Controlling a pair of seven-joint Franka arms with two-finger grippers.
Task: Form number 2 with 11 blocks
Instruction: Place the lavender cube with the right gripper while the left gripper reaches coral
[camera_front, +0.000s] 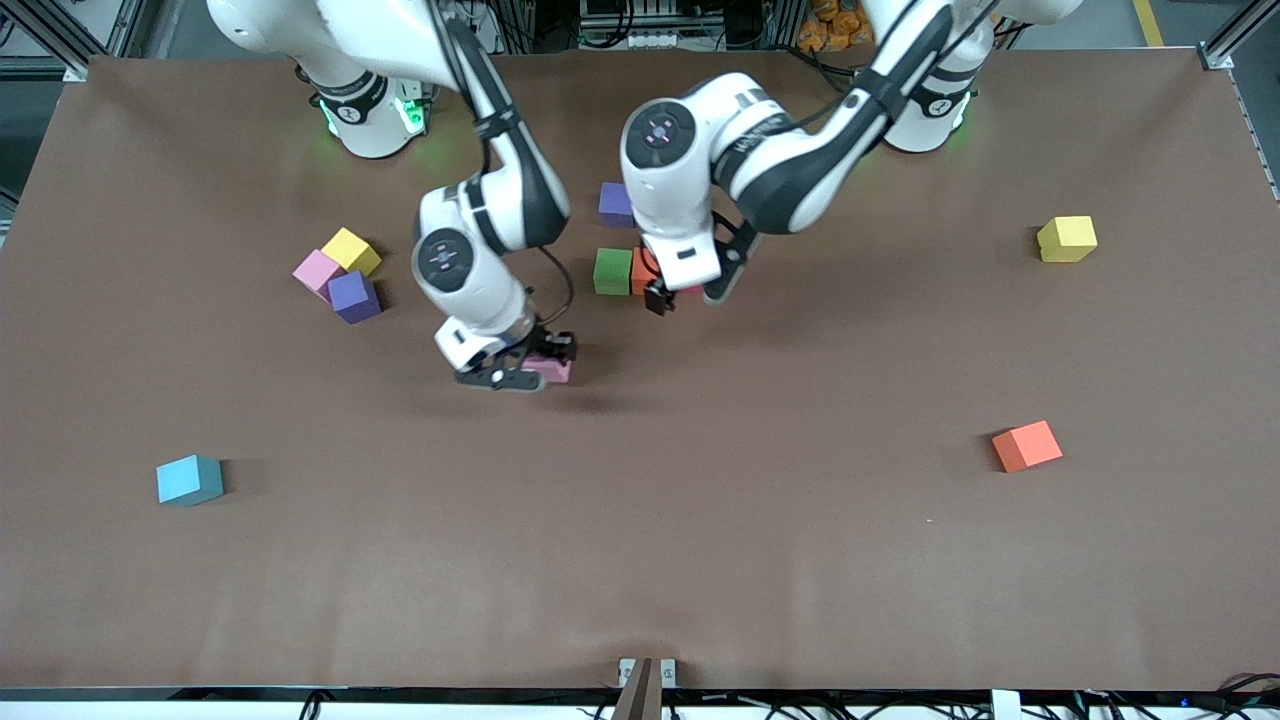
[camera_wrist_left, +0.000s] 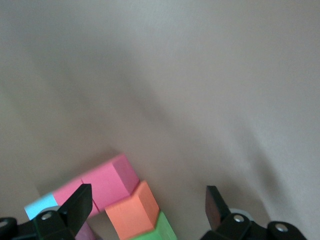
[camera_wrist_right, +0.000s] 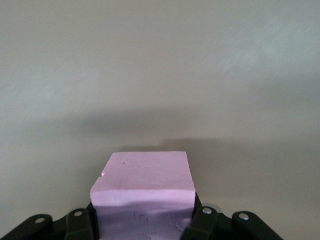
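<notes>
Brown covering spans the whole surface (camera_front: 700, 560) you are working on.

Right gripper (camera_front: 525, 372): left of centre in the front frame, low over bare surface, jaws closed partway onto a pale pink block (camera_front: 553, 369). Your right wrist view shows that block (camera_wrist_right: 145, 192) filling the gap between the two fingers (camera_wrist_right: 80, 222).

Left gripper (camera_front: 690, 295): at centre frame, over the started cluster, jaws spread wide with nothing between them. In your left wrist view the fingertips (camera_wrist_left: 80, 205) stand well apart.

Cluster, just above centre frame: green block (camera_front: 612, 271) touching an orange-red block (camera_front: 643, 271); purple block (camera_front: 616, 204) above them in the frame; the rest is hidden by the left arm. The left wrist view shows more: pink block (camera_wrist_left: 107, 182), orange block (camera_wrist_left: 134, 210), green block (camera_wrist_left: 157, 231) and light blue block (camera_wrist_left: 41, 205) packed together.

Loose stock you can count:
- pink block (camera_front: 317, 272), yellow cube (camera_front: 351, 251) and purple block (camera_front: 354, 297), bunched at left of frame;
- light blue block (camera_front: 189, 480), lower left;
- orange block (camera_front: 1026, 446), lower right;
- yellow cube (camera_front: 1066, 239), upper right, alone.
</notes>
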